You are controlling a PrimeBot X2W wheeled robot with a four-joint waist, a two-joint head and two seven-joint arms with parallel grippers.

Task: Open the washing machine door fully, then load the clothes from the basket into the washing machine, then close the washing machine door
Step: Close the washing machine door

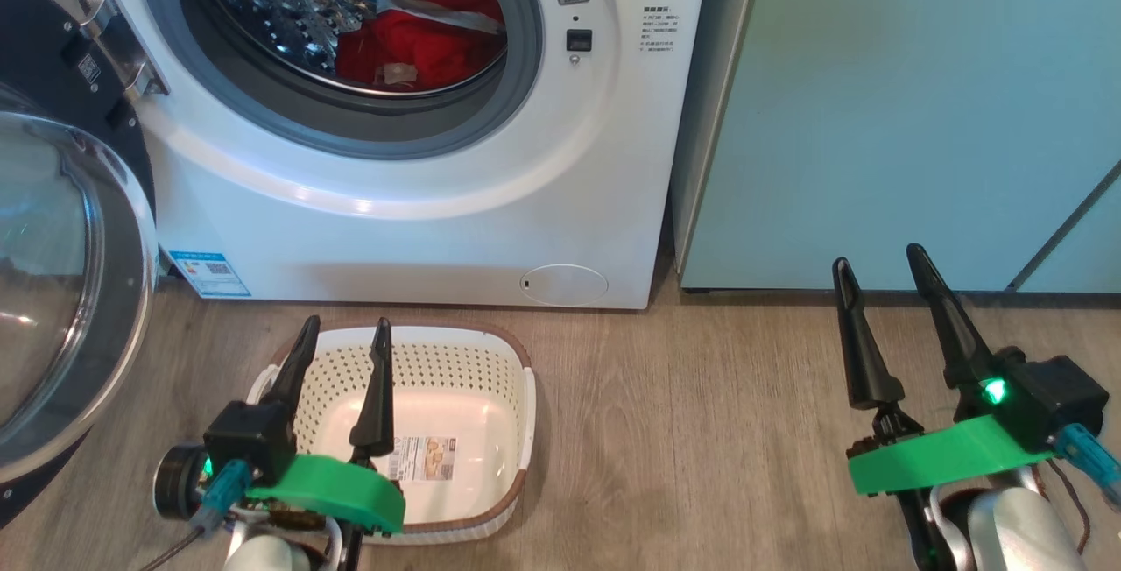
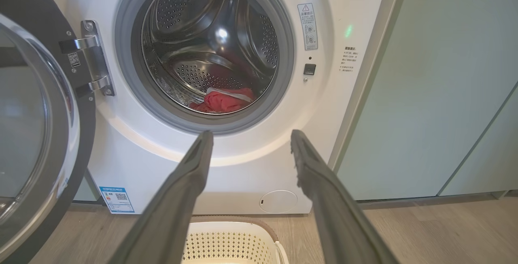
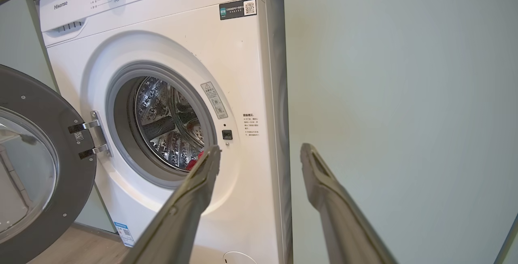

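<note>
Door (image 1: 61, 291): stands wide open left of washer (image 1: 438, 229); stiff, hinged, glossy rim probably slippery, so I'd push its free edge. Clothes (image 1: 420, 41): soft, inside drum (image 1: 289, 10). Basket (image 1: 517, 361): on floor (image 1: 683, 396). Left claw (image 1: 347, 323), right claw (image 1: 877, 256): open, holding nothing.

Fig. Surroundings as I see them ahead of me. Right half of my head view: a pale teal flat-fronted cabinet (image 1: 876, 116), upright, its matt face plain. A thin dark seam (image 1: 1064, 227) runs slantwise across the cabinet's right part and divides it into two panels. Beneath the cabinet's lower edge, a narrow dark recessed strip (image 1: 832, 292) marks where it meets the ground. Foreground: a grey-brown wood-grain plank floor (image 1: 701, 396), its boards running front to back in my head view. Far left of my right wrist view: a second pale teal panel (image 3: 20, 45), standing further back, with more plank flooring below it.
</note>
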